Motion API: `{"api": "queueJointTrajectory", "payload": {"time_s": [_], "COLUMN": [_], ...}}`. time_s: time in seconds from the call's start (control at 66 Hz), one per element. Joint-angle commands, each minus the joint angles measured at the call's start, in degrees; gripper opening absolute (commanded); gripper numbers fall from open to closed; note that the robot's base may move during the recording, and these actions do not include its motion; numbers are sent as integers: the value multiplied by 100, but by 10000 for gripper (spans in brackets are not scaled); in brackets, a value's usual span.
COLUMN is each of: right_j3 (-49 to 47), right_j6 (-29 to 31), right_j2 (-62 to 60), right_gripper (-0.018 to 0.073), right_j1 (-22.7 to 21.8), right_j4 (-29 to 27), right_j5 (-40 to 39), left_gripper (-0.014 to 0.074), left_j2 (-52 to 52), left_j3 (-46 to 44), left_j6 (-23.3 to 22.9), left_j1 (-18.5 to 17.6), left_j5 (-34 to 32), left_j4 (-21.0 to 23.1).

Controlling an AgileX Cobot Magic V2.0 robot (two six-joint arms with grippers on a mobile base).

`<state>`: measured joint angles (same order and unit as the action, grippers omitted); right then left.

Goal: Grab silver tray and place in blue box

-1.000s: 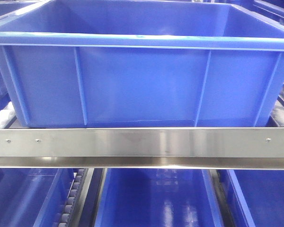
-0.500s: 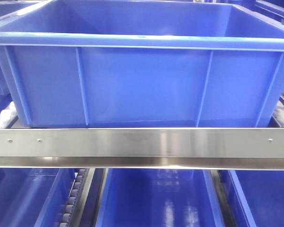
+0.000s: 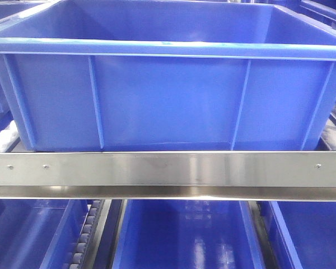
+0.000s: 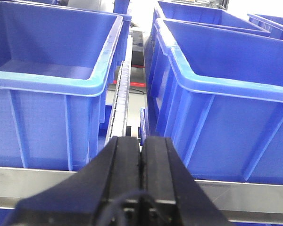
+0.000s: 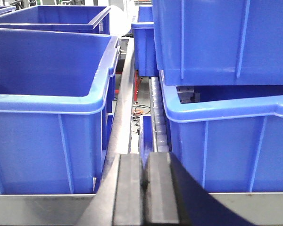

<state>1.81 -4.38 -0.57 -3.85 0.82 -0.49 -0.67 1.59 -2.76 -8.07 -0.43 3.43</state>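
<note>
The blue box fills the front view, a deep ribbed crate standing just behind a steel rail, and nothing shows in the part of its inside that I can see. The silver tray is out of view in every frame. In the left wrist view my left gripper is shut with nothing between its black fingers, aimed at the gap between two blue crates. Seen from the right wrist, my right gripper is likewise shut on nothing and points down a gap between crates.
A flat stainless-steel rail runs across in front of the crates. More blue crates sit on the level below. Roller tracks run between neighbouring crates. A stacked crate stands at the upper right.
</note>
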Motion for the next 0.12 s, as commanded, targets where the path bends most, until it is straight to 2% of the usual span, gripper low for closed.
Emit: {"api": "queueJointTrajectory", "payload": {"time_s": [0.0,0.106], "right_j3": [8,8], "right_j6": [2,2], "right_j2": [-118,-118], "right_gripper": [53,53], "right_j1": [-5,-5], "right_j4": [70,70], "right_j5": [-514,-514], "left_gripper": [-94,-94], "left_j2": [-106,-106], "left_j3": [-18,-18], "left_j6": [24,24], "left_j1": [11,11], "left_j5": [-514,-514], "left_j4": [48,48]}}
